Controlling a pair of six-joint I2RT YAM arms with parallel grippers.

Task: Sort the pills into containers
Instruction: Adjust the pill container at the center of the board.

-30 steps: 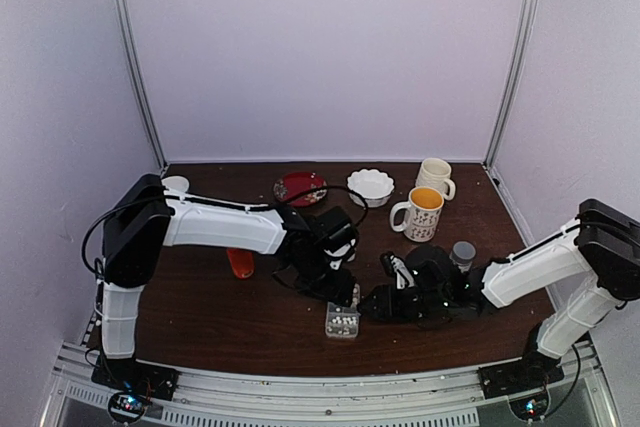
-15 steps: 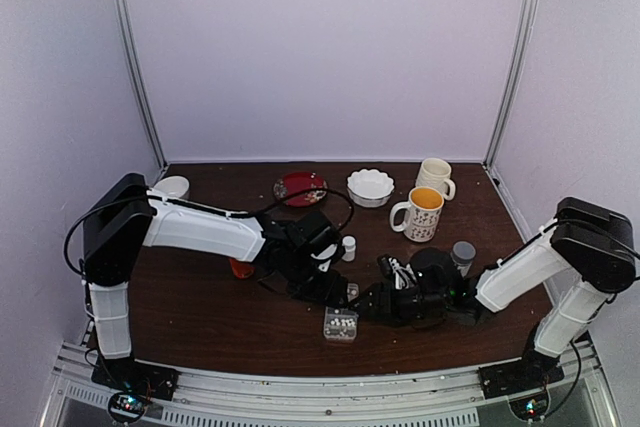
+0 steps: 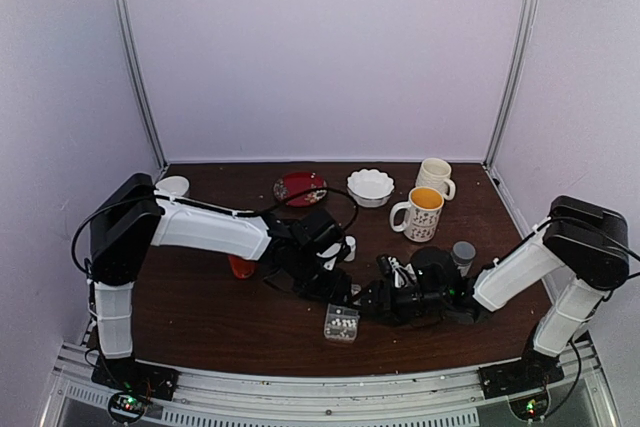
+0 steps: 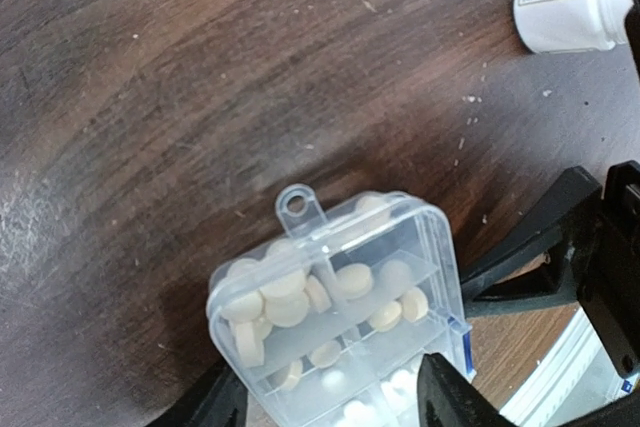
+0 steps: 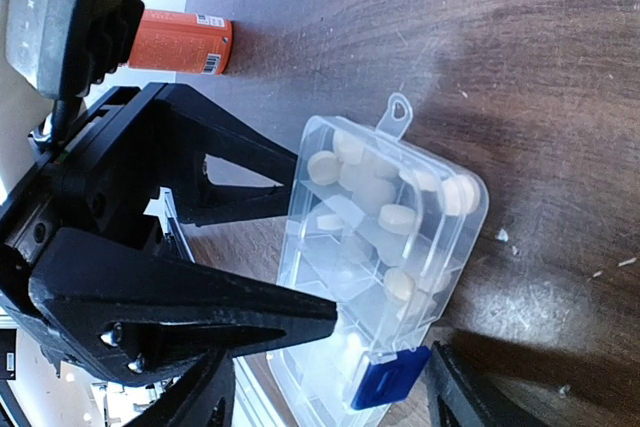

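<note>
The clear pill box (image 3: 341,323) lies on the dark table with its lid down and a blue latch (image 5: 390,379) on one side. Beige pills (image 4: 285,307) fill several containers (image 5: 398,217) under the lid. My left gripper (image 4: 330,392) is open over the box's far end. One fingertip (image 4: 440,392) overlaps the latch side and the other stands beside the opposite edge. My right gripper (image 5: 330,397) is open too, its fingers wide on either side of the same end, apart from the plastic. In the top view the two grippers (image 3: 338,292) (image 3: 365,304) meet just above the box.
An orange bottle (image 3: 240,265) lies left of the left gripper. A small white bottle (image 3: 349,247) stands behind it. At the back are a red plate (image 3: 300,187), a white bowl (image 3: 370,186) and two mugs (image 3: 420,213). A grey cap (image 3: 463,252) sits by the right arm.
The left arm has tilted slightly to the left, uncovering more of the small white bottle. The right arm has stayed at about the same height and its jaws have spread wider. The pill box has barely moved.
</note>
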